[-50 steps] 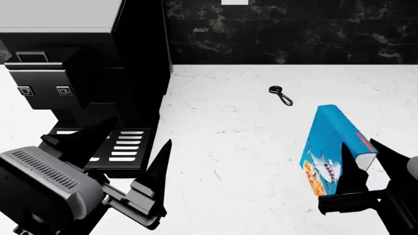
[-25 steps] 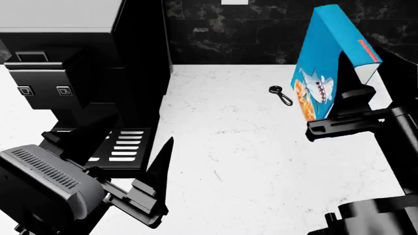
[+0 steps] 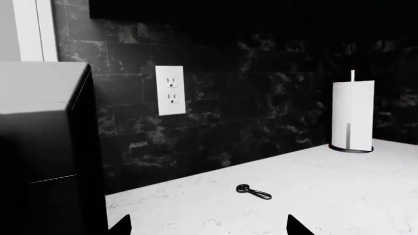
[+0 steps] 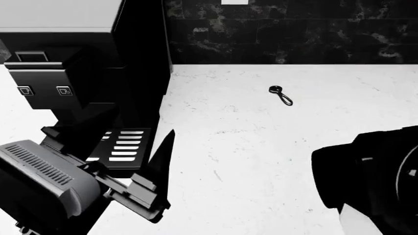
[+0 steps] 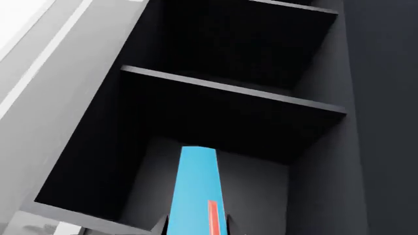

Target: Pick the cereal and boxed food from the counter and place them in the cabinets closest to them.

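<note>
Right tool [image 5: 195,230] clamped on cereal [image 5: 196,188] at open cabinet [image 5: 216,122].
Left tool [image 4: 127,166], tips spread, empty, over counter [image 4: 261,147]; small black scoop [image 4: 281,95] at its 1 o'clock, well apart.

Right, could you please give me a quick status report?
Right gripper shut on cereal, facing open cabinet shelves. Left gripper open, empty. Nothing seen blocking.
</note>
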You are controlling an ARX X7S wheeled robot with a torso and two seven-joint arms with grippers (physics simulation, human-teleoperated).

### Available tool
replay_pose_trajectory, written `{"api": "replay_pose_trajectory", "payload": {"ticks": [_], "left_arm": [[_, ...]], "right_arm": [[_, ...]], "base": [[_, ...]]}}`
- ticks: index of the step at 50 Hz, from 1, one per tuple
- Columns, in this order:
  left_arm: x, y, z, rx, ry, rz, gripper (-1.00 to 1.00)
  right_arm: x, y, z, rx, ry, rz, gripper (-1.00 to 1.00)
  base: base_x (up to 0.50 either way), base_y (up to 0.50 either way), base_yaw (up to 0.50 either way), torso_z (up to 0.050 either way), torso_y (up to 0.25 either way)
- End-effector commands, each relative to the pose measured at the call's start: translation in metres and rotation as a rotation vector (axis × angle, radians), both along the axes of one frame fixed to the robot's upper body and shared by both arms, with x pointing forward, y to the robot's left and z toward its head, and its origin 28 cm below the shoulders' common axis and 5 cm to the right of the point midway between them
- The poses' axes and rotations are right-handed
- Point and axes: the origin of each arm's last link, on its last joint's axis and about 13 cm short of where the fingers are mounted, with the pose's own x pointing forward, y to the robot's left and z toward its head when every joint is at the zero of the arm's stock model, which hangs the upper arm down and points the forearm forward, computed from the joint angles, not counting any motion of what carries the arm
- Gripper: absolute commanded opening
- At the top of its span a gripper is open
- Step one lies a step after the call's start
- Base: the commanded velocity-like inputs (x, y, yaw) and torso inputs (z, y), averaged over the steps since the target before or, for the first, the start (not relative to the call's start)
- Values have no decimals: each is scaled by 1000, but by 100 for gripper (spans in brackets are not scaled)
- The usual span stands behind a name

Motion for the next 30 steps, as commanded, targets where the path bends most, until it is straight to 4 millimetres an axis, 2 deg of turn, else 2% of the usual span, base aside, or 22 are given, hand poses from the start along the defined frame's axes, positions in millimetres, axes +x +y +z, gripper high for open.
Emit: {"api": "replay_pose_trajectory", "payload": {"ticks": [1,5,13,30], "left_arm": [[2,-1,0,-5,-8,-3,100],[3,-1,0,-3,-9,-3,100],[2,-1,0,2,-10,-4,100],[2,-2,-2,3,-3,-6,100]], "right_arm": [[-10,30,37,-10,-162,28,-100],[-15,36,45,-17,-195,32,-100],[-5,40,61,-16,-233,40,-100],[30,38,101,5,-345,26,-100]], "base": [[0,0,0,0,0],[0,0,0,0,0],[0,0,0,0,0],[0,0,0,0,0]]}}
